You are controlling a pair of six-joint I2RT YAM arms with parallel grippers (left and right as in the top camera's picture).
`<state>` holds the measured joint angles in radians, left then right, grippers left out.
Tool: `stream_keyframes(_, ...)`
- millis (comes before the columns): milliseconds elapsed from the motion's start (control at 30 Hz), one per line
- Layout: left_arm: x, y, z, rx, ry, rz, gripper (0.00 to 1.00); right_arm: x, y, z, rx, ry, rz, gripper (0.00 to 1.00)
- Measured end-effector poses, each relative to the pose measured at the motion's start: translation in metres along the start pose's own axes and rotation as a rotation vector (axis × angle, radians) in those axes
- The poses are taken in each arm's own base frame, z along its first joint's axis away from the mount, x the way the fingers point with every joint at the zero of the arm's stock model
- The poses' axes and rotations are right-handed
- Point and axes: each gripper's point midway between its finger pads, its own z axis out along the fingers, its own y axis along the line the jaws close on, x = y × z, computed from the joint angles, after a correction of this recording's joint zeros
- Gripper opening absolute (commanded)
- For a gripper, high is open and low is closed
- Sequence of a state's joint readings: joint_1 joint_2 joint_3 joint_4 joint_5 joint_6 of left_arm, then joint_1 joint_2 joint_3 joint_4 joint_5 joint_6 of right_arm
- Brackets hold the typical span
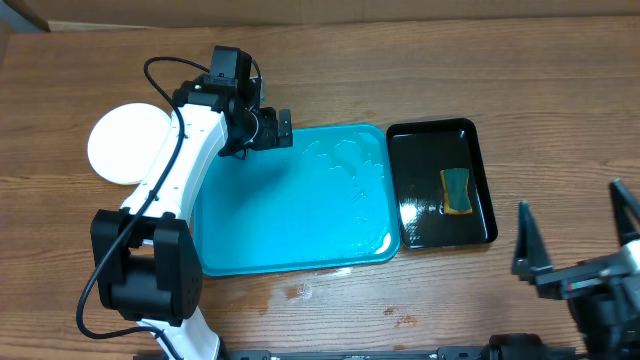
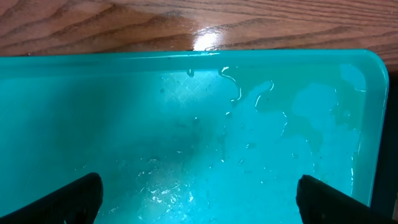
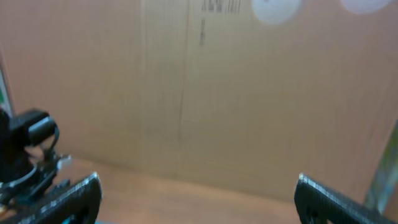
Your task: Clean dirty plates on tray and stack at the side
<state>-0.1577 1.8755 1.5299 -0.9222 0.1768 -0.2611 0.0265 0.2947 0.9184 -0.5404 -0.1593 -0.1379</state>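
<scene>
Left gripper (image 2: 199, 196) hangs wide and empty over wet tray (image 2: 186, 68); right gripper (image 1: 570, 205) gapes too. Plates (image 1: 118, 140) sit on table (image 1: 400, 300) left of tray, seemingly stacked: stiff, light, likely slick, best pinched at rim

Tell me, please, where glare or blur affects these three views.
Overhead: sharp except for the blurred right gripper, with glare on the black tray and a wet sheen on the turquoise tray. Left wrist: a bright hotspot on the table beside the tray's rim. Right wrist: soft throughout; the print on the cardboard is unreadable.
</scene>
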Motion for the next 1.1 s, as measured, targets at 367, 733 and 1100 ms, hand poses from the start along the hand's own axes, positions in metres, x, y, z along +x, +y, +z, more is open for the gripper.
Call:
stream_keyframes(367,0.000,0.000,0.000,-0.002,-0.002,0.000,1.00,0.062,0.002,0.011,0.021,-0.303,-0.069,1.00)
stream_keyframes(733,0.000,0.000,0.000,-0.002,-0.001,0.000,1.00,0.149,0.005,0.033,0.009,-0.154,-0.043,1.00)
stream_keyframes(1100,0.000,0.000,0.000,-0.002,-0.001,0.000,1.00,0.215,0.008,0.040,-0.003,0.013,-0.014,1.00)
